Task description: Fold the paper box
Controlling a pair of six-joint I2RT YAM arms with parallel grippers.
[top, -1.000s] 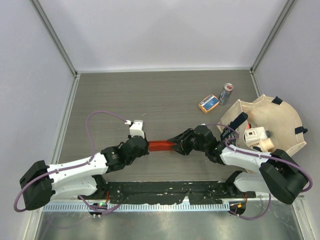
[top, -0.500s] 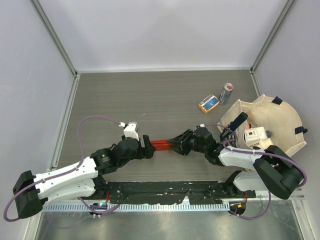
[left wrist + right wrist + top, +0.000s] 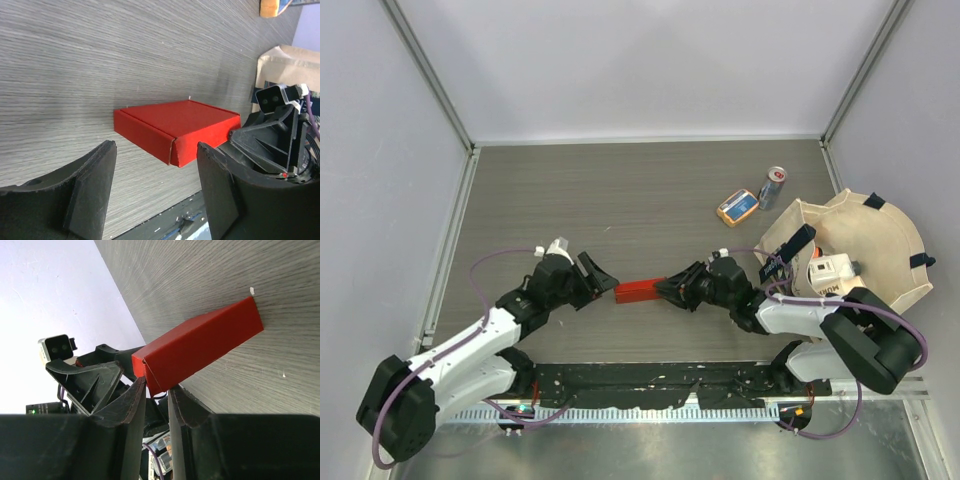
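I am seeing the paper box (image 3: 638,291) held up off the worktop (image 3: 620,190) between my two hands. The left hand (image 3: 600,275) is sitting just left of it, apart; the right hand (image 3: 667,289) is holding its right end. Farther back on the right, a packet (image 3: 737,207) and a can (image 3: 772,187) are lying near a basket (image 3: 900,250).

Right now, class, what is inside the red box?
Nothing inside shows: the red box is held folded shut above the table, its walls covering the interior. The right gripper pinches one end.
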